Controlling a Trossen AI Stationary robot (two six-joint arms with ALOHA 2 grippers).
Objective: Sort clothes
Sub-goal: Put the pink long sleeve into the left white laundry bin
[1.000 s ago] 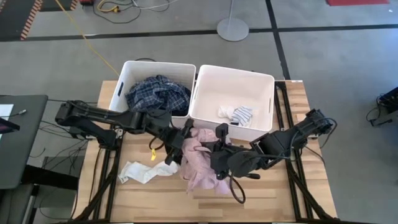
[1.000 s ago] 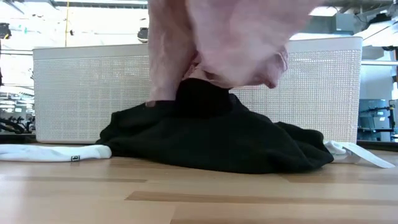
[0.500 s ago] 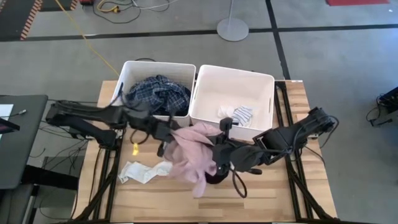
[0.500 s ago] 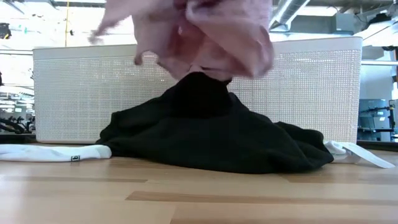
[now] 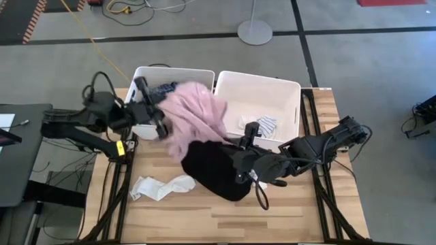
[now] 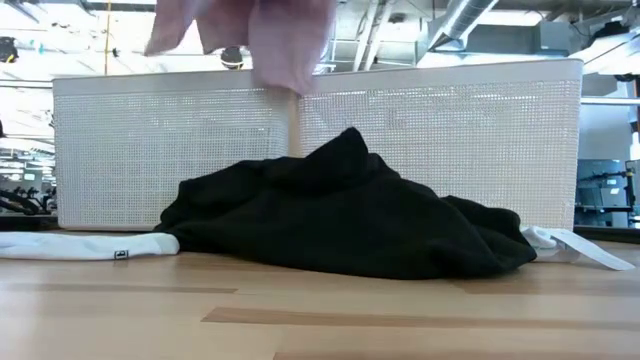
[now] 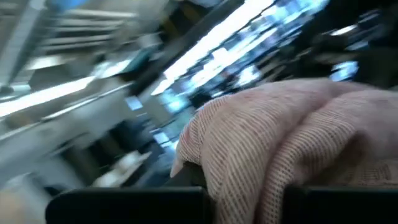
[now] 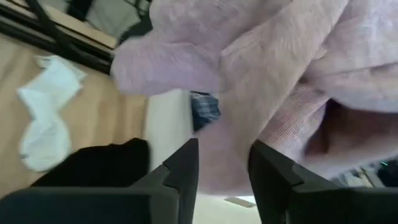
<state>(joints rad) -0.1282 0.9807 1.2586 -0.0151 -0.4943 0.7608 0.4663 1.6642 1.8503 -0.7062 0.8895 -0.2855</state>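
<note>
Your left gripper is raised over the left white plastic bin, jaws clamped on the crumpled dusty-pink fabric garment; your right gripper, jaws parted and empty, hovers above the heaped black fabric garment.

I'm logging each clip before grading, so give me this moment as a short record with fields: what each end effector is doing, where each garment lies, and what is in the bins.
left end effector: shut on pink garment, lifted by left bin
right end effector: open, empty, beside black garment
black garment: heaped on table
white sock: flat on table, left of black garment
left bin: plaid shirt inside
right bin: striped sock inside
</note>
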